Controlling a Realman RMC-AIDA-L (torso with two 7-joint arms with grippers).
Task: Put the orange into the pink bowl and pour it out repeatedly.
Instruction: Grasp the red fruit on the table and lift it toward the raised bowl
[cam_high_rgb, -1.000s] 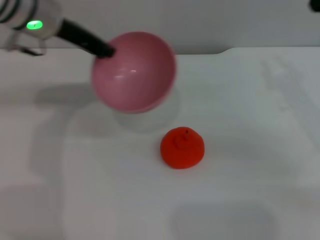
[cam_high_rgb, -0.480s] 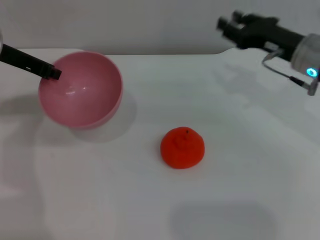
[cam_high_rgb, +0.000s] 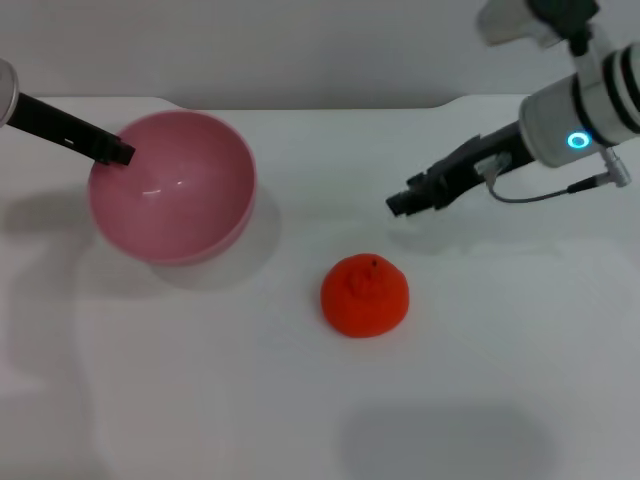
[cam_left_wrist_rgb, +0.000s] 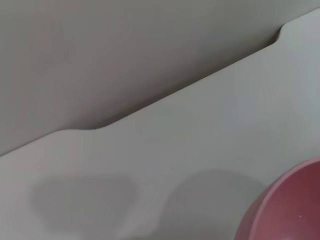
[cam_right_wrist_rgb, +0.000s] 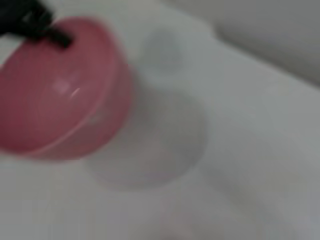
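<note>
Right, so the orange (cam_high_rgb: 364, 295) sits alone on the white table (cam_high_rgb: 500, 380), roughly mid-frame in the head view, stem spot up, nothing touching it. Our right gripper (cam_high_rgb: 405, 202) hangs just behind it and a bit to the right, fingertips aimed down-left toward the fruit, so the orange lies forward and slightly left of the tips; we can't tell whether those fingers are wide or narrow, they read as one dark mass. The fruit is round w/ no real long axis, a little flattened, so approach angle shouldn't matter much. Right arm is clearly the nearer one. Our left gripper (cam_high_rgb: 110, 152) is at the far rim of the bowl (cam_high_rgb: 172, 187), closed on that rim as far as we can judge, w/ the bowl well left of the orange, apart from it, opening facing up and tipped a little toward us, nothing inside. The bowl is held well above the table. Likely next step is the right arm coming down onto the orange. Table is smooth, plain white, w/ plenty of open room around the fruit; a grey wall runs behind the table's back edge.
</note>
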